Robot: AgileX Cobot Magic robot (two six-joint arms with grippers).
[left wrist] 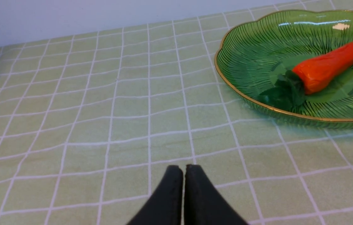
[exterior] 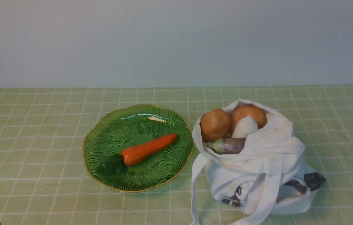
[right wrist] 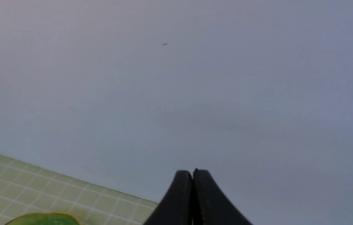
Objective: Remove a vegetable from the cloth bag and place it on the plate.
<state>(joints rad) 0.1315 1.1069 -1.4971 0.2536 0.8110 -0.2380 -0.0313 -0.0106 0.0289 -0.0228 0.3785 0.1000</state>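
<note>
Gridded tablecloth [exterior: 38, 140], ribbed plate [exterior: 110, 131], tapered carrot [exterior: 148, 149]

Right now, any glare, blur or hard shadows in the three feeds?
Front view: sharp, evenly lit, soft shadows; white glare streak on the plate behind the carrot. Left wrist view: same glare on the plate, carrot crisp. Right wrist view: almost all blank wall, so focus is hard to judge.

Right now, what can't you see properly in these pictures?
- Front view: fabric of the cloth bag hides whatever lies under the potatoes.
- Front view: the black print is creased and unreadable.
- Front view: the strap runs off the bottom edge.
- Right wrist view: mostly wall; the plate is cut off by the bottom edge.
</note>
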